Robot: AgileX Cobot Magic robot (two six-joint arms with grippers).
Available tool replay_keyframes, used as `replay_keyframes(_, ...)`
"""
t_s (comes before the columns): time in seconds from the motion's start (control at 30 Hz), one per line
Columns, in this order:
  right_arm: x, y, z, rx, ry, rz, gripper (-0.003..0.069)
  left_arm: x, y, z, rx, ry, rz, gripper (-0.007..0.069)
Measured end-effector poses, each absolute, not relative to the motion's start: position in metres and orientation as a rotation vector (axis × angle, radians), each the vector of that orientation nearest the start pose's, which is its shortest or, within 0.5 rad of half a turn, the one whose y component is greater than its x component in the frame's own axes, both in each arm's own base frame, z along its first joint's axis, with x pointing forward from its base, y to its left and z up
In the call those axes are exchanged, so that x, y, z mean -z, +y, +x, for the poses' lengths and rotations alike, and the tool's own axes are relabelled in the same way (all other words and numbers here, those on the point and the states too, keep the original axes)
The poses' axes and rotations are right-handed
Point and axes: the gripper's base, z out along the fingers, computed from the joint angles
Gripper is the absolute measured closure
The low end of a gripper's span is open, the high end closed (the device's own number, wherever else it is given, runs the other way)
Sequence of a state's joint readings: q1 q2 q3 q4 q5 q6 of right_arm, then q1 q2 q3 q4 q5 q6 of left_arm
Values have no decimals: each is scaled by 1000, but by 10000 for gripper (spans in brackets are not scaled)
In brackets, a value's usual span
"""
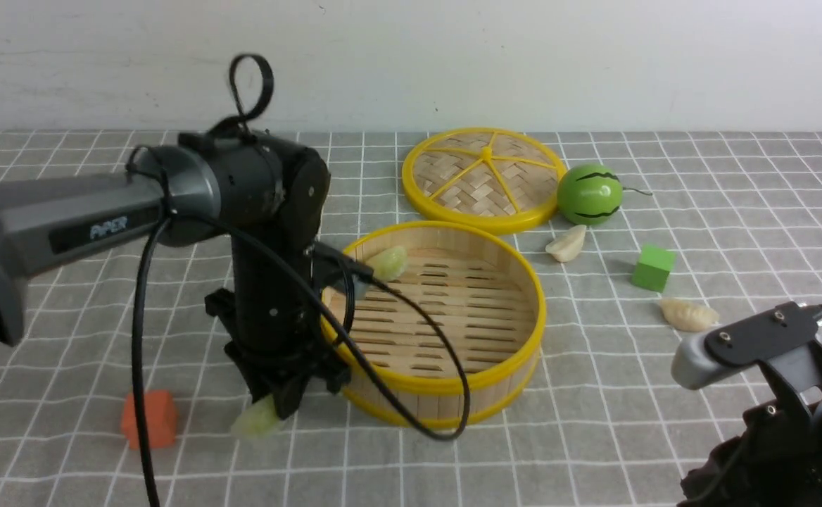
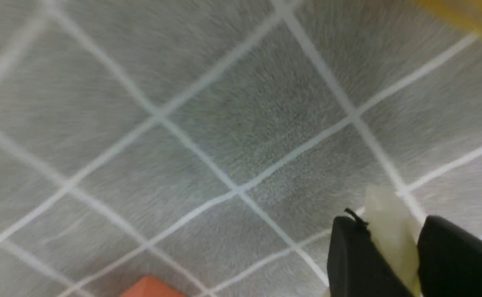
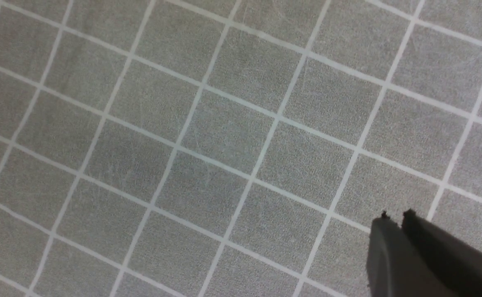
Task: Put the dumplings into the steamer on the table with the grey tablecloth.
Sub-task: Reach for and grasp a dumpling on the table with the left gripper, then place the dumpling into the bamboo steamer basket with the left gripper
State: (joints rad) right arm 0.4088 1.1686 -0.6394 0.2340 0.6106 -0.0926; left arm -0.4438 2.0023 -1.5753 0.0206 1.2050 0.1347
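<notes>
Left claw (image 2: 393, 260) pinching 1 pale green dumpling (image 1: 257, 421), mostly sticking out, low at 7 o'clock outside steamer (image 1: 453, 384). Right claw (image 3: 395, 225) shut, empty. Risk: thin hold, could slip or knock steamer when lifted.

My left arm (image 1: 263, 296) hides the steamer (image 1: 453, 407)'s left wall; the green dumpling (image 1: 259, 421) in my left hand (image 1: 283, 405) looks blurred.

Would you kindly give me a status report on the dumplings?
Left gripper shut on green dumpling, low beside steamer. Right gripper shut, empty. Second green dumpling inside; one cream dumpling on cloth. Lid off, aside.
</notes>
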Motion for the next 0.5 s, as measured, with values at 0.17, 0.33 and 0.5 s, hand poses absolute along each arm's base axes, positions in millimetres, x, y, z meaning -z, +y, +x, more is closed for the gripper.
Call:
replay_keyframes(0.17,-234,93,186,-349,2583,-449,617,-288,-179,355,207,2794,758,442)
replay_keyframes(0.33,-232,94,188,-347,2580,-446,617,-304,-195,364,429,2640,647,442)
replay_keyframes(0.5,-228,95,190,-343,2598,-447,617,-261,-205,386,426,2673,618,442)
